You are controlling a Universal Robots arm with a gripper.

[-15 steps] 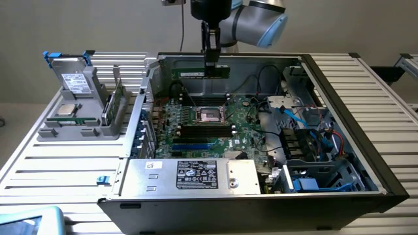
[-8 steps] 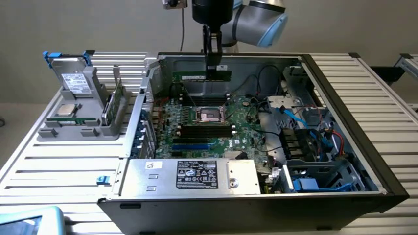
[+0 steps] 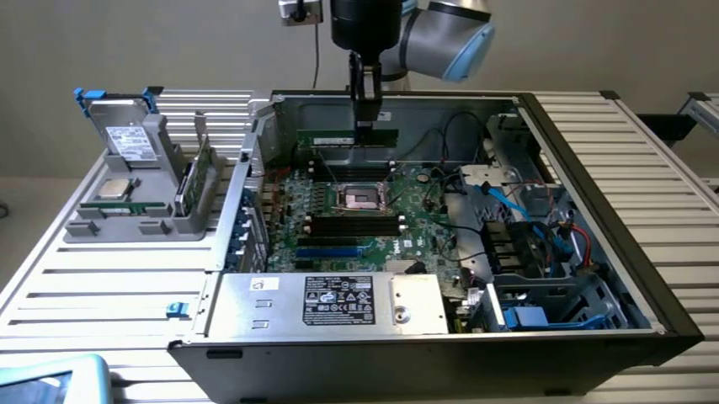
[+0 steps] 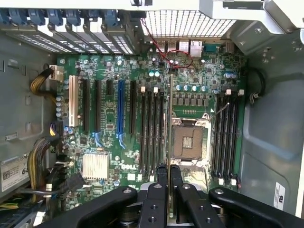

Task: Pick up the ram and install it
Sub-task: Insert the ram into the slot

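Exterior view, upper centre: we see the claw (image 3: 369,124) pinching the ram (image 3: 382,133) over the motherboard (image 3: 337,227), lifted but not yet seated.

- ram (image 4: 170,128): seen edge-on, faces hidden in the wrist view; near end buried between the gripper (image 4: 168,170) fingers.
- arm (image 3: 440,34): cut off by the exterior view's upper edge.
- white label (image 3: 343,300): print too small to read.
- pale blue object (image 3: 50,379): cropped at the corner, kind unclear.
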